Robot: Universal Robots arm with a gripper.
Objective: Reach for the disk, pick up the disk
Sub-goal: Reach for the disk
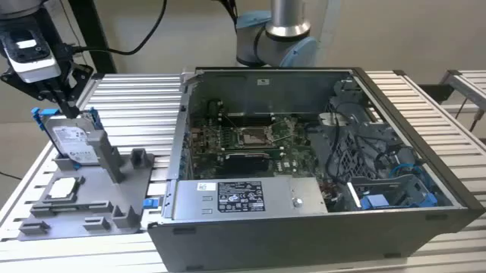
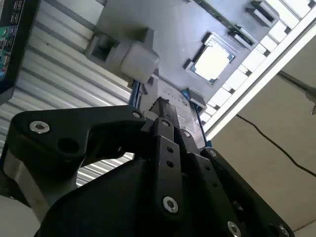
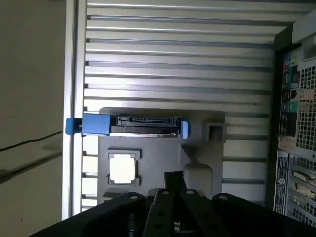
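The disk (image 1: pixel 70 139) stands on edge in a grey holder (image 1: pixel 91 213) at the exterior view's left. It is silver-grey with a white label and blue rails. My gripper (image 1: pixel 70 111) hangs just above the disk's top edge, its black fingers drawn together with nothing seen between them. The first wrist view looks down on the disk's top edge (image 3: pixel 138 126), with the gripper (image 3: pixel 173 176) a little apart from it. In the second wrist view the gripper (image 2: pixel 160 104) lies over the disk (image 2: pixel 186 117); contact cannot be judged.
A small square silver chip (image 1: pixel 62 187) lies in the holder in front of the disk. An open computer case (image 1: pixel 174 165) stands to the exterior view's right on the slatted metal table (image 1: pixel 136 102). The arm's base (image 1: pixel 274 34) rises behind the case.
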